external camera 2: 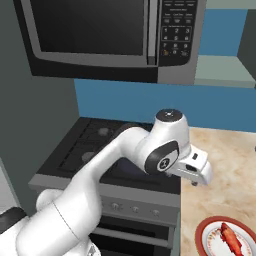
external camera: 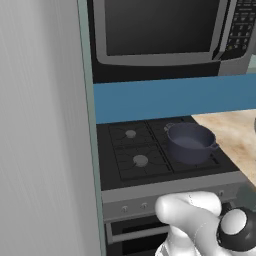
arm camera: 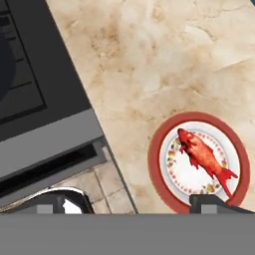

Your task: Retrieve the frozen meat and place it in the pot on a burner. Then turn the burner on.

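**Over the desk, the arm is lining up on the meat**

Beside the stove, on the marbled desk point(arm camera: 149, 60), the frozen meat point(arm camera: 204, 155) is lying on a red-rimmed plate point(arm camera: 160, 144) close to the desk's front edge. The tool point(external camera 2: 196, 176) is hanging above the desk, well apart from the meat, its jaws standing wide apart and holding nothing. The pot point(external camera: 190, 143) is sitting on the stove's right-hand front burner point(external camera: 210, 162), waiting.

The fetching step looks to be in hand, with no grasp made yet. In the hand view the meat's long axis is running diagonally, blunt end toward the upper left, forked end toward the lower right. Next, I'd judge, the tool needs to come down over the plate and turn so its jaws are straddling the meat's narrow width.
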### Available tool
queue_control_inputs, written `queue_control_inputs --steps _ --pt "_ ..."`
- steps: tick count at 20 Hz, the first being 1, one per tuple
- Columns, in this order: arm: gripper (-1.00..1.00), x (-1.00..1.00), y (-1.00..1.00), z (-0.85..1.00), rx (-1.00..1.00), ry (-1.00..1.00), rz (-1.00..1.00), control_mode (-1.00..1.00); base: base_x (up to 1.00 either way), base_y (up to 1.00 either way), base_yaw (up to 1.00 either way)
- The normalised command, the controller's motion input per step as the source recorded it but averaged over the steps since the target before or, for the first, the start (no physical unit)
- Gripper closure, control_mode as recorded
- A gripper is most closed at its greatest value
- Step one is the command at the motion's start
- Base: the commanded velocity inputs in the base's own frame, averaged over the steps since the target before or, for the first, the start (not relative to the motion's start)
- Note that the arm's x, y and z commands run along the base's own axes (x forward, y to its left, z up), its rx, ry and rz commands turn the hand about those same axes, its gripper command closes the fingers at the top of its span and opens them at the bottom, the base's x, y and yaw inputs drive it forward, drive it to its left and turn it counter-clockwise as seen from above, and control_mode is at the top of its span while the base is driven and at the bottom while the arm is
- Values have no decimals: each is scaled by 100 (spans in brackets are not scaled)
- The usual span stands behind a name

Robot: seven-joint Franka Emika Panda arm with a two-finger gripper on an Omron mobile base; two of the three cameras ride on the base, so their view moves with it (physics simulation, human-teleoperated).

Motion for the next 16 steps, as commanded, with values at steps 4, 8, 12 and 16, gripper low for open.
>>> queue_control_inputs --steps 4,8,12,16 --pt "-100 0 -100 -23 31 3 3 -100 0 0 0" --pt "-100 -2 -100 -15 29 7 5 -100 0 0 0" --pt "-100 0 -57 -26 1 5 0 -100 0 0 0" --pt "-100 -7 -56 -46 -1 0 0 -100 0 0 0"
